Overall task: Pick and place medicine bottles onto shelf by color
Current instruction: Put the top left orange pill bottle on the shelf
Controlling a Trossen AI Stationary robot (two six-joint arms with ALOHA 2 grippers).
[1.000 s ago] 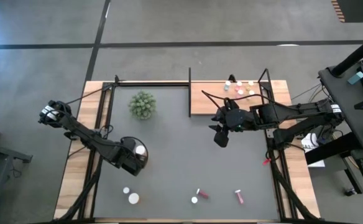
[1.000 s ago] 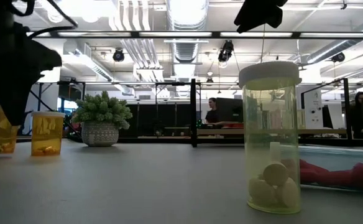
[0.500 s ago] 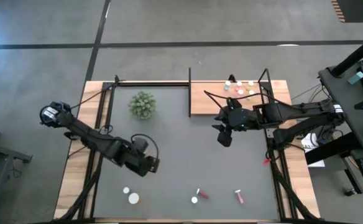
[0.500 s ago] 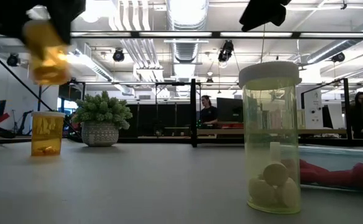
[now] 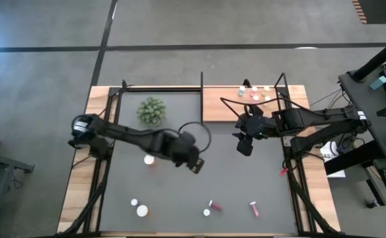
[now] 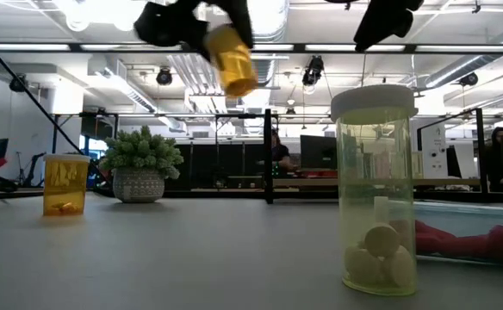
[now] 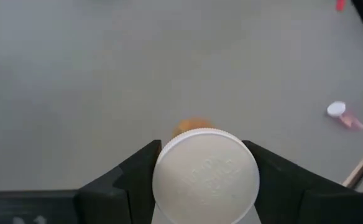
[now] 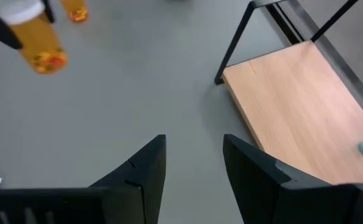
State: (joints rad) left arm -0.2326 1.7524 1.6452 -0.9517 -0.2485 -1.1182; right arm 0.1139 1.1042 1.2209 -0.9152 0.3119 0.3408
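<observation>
My left gripper (image 5: 192, 158) is over the middle of the table, shut on a large orange medicine bottle (image 6: 230, 58) with a white cap (image 7: 206, 177). The held bottle also shows far off in the right wrist view (image 8: 40, 48). A second orange bottle (image 5: 149, 159) stands upright on the tabletop (image 6: 65, 184). My right gripper (image 5: 244, 147) hovers open near the shelf (image 5: 226, 106), with nothing between its fingers (image 8: 147, 165). The shelf is a light wooden board at the far right and bears several small bottles (image 5: 256, 92). My left gripper pinches the orange bottle at its cap end, one finger (image 7: 138, 174) on each side of the white cap's rim (image 7: 166, 177). The fingers come slanting from above. The bottle is lifted clear of the table and hangs tilted, its bottom (image 6: 239, 82) pointing down.
A potted green plant (image 5: 151, 110) stands at the far left. Two white-capped bottles (image 5: 140, 209) and two pink vials (image 5: 211, 208) (image 5: 254, 209) sit near the front edge. A yellow-green bottle (image 6: 376, 189) stands close to the low camera, with a red vial (image 6: 458, 241) lying behind it.
My left gripper has lifted the orange bottle off the table beside the second orange bottle. It has carried the bottle up and toward the table's right, to the middle. The wrist has rolled and the bottle now hangs tilted. The second orange bottle has stayed in place.
</observation>
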